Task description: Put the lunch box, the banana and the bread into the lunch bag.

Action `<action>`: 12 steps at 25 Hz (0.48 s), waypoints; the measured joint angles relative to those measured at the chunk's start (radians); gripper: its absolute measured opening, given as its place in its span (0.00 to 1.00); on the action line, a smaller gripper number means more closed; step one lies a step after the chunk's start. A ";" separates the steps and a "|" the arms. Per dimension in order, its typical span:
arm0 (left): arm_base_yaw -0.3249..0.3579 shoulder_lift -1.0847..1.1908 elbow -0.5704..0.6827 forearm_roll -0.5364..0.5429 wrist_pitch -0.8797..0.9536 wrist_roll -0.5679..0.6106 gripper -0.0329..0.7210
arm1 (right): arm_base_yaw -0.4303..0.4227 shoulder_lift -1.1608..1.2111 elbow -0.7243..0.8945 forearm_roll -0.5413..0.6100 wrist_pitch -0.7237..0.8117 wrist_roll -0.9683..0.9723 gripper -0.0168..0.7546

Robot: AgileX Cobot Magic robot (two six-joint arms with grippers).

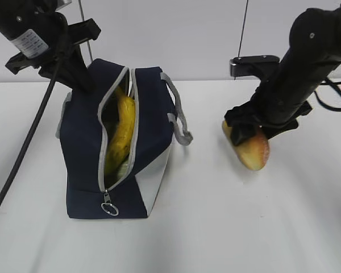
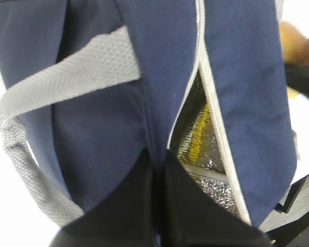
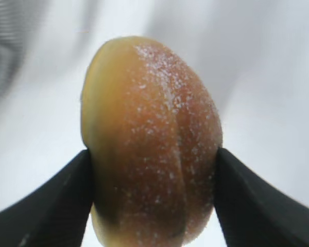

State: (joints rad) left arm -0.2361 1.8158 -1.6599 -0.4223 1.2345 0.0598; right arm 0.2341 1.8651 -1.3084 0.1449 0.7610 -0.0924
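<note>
White table (image 1: pixel 227 227), pale wall behind. Left gripper (image 2: pixel 157 170) pinched lunch bag (image 1: pixel 82 153) fabric beside open zipper; banana (image 1: pixel 122 131) inside bag. Right gripper (image 3: pixel 154 170) jaws clamped bread (image 3: pixel 152 139), right of bag.

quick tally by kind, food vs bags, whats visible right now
food: 2, the banana inside the bag and the bread between the right hand's fingers
bags: 1, the lunch bag, unzipped, its top pinched by the left hand
total: 3
</note>
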 joint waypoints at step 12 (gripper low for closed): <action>0.000 0.000 0.000 0.000 0.000 0.000 0.04 | -0.025 -0.133 -0.088 0.190 0.076 -0.006 0.69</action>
State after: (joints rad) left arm -0.2361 1.8158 -1.6599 -0.4223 1.2345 0.0598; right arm 0.2091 1.7325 -1.3964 0.3352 0.8366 -0.0982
